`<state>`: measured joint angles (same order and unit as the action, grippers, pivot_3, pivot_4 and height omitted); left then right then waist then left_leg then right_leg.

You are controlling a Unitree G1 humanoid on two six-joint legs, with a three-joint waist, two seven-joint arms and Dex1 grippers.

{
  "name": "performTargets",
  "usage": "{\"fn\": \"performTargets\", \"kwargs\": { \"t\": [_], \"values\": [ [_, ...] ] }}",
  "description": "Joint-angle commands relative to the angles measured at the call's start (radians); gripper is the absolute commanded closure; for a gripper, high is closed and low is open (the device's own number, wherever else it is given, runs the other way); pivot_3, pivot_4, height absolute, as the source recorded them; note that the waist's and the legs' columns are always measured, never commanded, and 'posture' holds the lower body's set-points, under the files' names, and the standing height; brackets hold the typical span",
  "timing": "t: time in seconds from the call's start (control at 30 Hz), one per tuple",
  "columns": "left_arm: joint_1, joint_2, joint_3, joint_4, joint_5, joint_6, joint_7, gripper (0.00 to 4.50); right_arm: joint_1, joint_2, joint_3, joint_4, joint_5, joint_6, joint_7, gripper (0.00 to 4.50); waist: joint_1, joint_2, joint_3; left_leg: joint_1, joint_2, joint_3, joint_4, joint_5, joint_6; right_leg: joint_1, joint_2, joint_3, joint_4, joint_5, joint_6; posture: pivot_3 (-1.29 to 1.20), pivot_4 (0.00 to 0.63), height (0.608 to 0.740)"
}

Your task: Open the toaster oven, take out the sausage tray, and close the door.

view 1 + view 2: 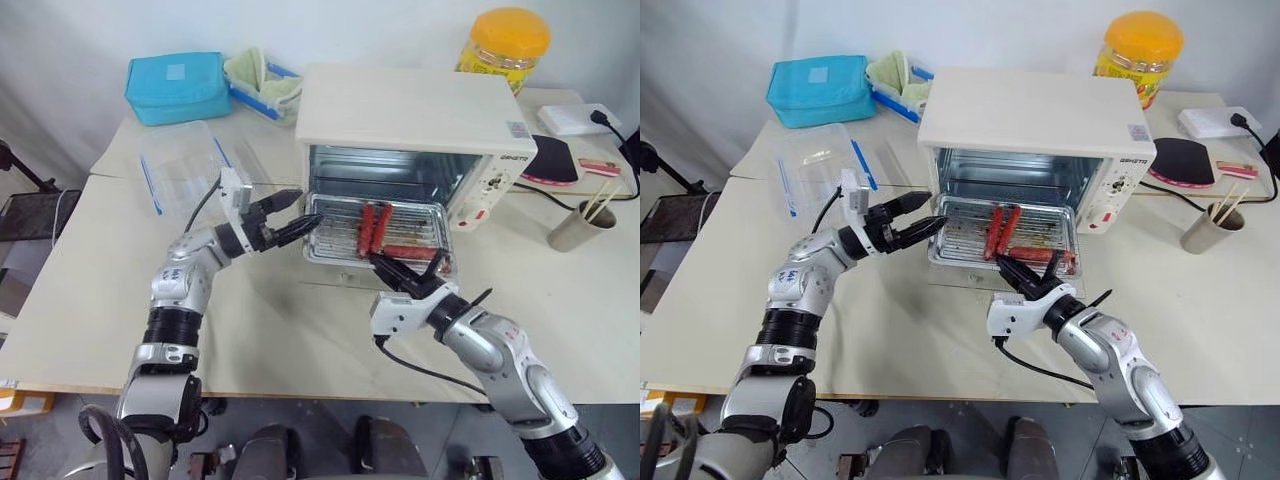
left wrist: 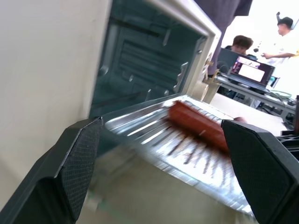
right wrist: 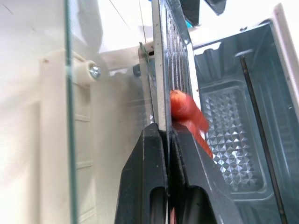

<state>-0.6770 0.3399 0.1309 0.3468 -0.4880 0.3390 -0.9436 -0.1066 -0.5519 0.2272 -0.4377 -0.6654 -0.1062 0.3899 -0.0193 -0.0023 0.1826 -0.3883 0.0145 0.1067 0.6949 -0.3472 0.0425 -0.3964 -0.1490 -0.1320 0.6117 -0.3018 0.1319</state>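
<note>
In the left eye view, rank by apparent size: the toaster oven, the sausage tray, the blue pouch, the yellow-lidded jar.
1. toaster oven, clearly largest.
2. sausage tray.
3. blue pouch, close to the tray in apparent size, and it sits farther back, so this order is unsure.
4. yellow-lidded jar, smallest, partly hidden behind the oven.

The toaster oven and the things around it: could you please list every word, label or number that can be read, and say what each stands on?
Dark brand lettering on the toaster oven, top of its control panel: too small to read.
Small sticker on the oven's top, right rear corner: unreadable.
Markings beside the knobs: too small.
Printed label on the yellow-lidded jar: blurred, unreadable.
Nothing else carries legible text.
</note>
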Motion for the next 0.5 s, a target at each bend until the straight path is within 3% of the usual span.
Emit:
{"fn": "performTargets", "kwargs": {
  "t": [0.03,0.3,0.5],
  "values": [
    [0.054,0.036,0.042,-0.149,-0.088,0.147,0.038,0.19,0.012,-0.008,-0.028,-0.077,0.009,-0.022,0.005,4.47,0.000,0.000,0.000,0.000,0.000,0.000,0.001,0.000,0.000,0.000,0.000,0.000,0.000,0.000,0.000,0.00,0.150,0.740],
    [0.086,0.084,0.152,-0.323,-0.385,0.817,0.293,0.19,-0.027,-0.056,-0.039,-0.063,0.022,-0.100,0.017,4.47,0.017,0.000,0.000,0.001,0.000,-0.003,0.004,0.000,0.000,0.004,0.000,0.000,0.001,0.000,0.000,0.00,0.150,0.740],
    [0.052,0.052,0.260,-0.311,-0.518,1.076,0.436,0.19,-0.081,-0.097,-0.035,-0.020,0.058,-0.170,0.042,4.47,0.018,0.000,0.000,0.001,0.000,-0.006,0.004,0.000,0.000,0.005,0.000,0.001,0.001,0.000,0.000,0.00,0.150,0.740]
  ]
}}
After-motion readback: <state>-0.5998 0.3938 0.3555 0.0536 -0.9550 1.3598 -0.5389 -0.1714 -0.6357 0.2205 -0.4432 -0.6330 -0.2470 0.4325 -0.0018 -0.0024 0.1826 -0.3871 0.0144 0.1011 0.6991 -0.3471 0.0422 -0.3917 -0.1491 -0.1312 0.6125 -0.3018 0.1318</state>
